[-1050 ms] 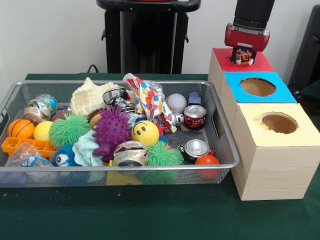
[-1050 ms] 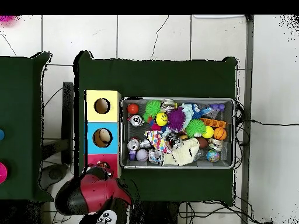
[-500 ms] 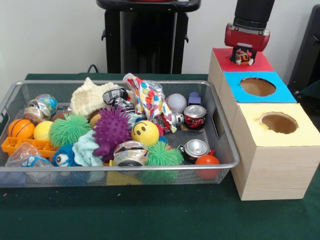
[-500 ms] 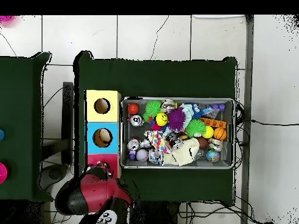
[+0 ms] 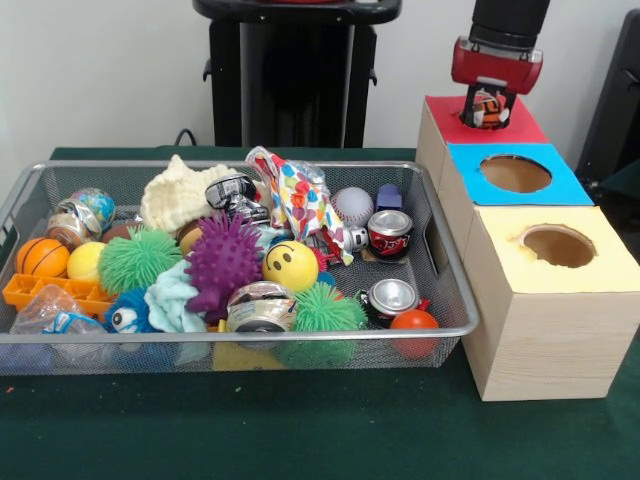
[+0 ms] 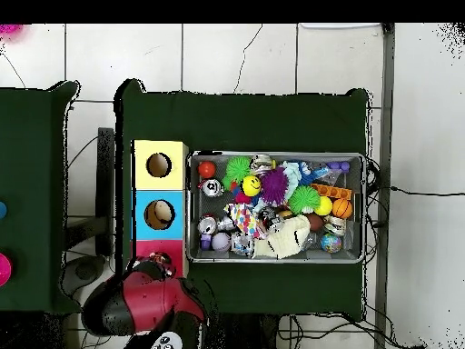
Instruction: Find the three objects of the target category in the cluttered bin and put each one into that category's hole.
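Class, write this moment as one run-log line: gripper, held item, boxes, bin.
gripper: over red box | holding: small orange-and-black object | blue box, yellow box: holes open | bin: cluttered

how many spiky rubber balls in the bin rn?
3: a green spiky ball at left, a purple spiky ball beside it, and another green spiky one at the front rim of the bin. More may be buried.

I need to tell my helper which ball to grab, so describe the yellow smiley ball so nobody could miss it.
Start at the wire mesh bin left of the three wooden boxes. Near its middle, just right of the spiky purple ball and above a green fuzzy ball, sits the yellow smiley ball. It alone is smooth with a printed face.
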